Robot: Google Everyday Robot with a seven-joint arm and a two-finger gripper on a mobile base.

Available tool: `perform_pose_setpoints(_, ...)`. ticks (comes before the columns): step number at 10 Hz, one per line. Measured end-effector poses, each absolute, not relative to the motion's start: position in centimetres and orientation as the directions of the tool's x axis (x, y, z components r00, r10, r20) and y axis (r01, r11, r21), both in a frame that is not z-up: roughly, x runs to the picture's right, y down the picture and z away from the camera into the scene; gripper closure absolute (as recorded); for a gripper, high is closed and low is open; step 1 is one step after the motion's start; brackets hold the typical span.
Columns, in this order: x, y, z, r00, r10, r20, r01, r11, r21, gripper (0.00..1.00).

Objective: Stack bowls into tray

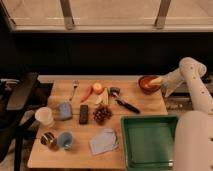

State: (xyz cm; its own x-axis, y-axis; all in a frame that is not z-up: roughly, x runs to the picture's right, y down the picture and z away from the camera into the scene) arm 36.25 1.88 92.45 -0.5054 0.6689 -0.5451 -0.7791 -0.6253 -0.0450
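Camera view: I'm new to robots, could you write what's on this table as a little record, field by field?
table: wooden, many small items on it
red bowl: back right corner of the table
tool: at the red bowl's rim, reaching in from the right
tray: green, front right, no bowl in it
cups: white cup and blue cup, left side
food: grapes and apple, middle
cloth: front, just left of the tray
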Motion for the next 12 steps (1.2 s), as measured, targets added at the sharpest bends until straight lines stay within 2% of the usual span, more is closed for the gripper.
perform_pose_setpoints(3, 35.4, 3.0, 92.5, -0.472, 0.691, -0.547, -0.800, -0.597, -0.062, 0.23)
perform_pose_setpoints(6, 34.2, 4.1, 92.4, -0.447, 0.824, -0.347, -0.862, -0.501, -0.078, 0.23)
perform_pose_setpoints(8, 33.1, 3.5, 92.7, -0.429, 0.860, -0.276, -0.881, -0.466, -0.084, 0.23)
perform_pose_setpoints(12, 32.7, 0.8, 92.6, -0.455, 0.853, -0.257, -0.866, -0.491, -0.096, 0.23)
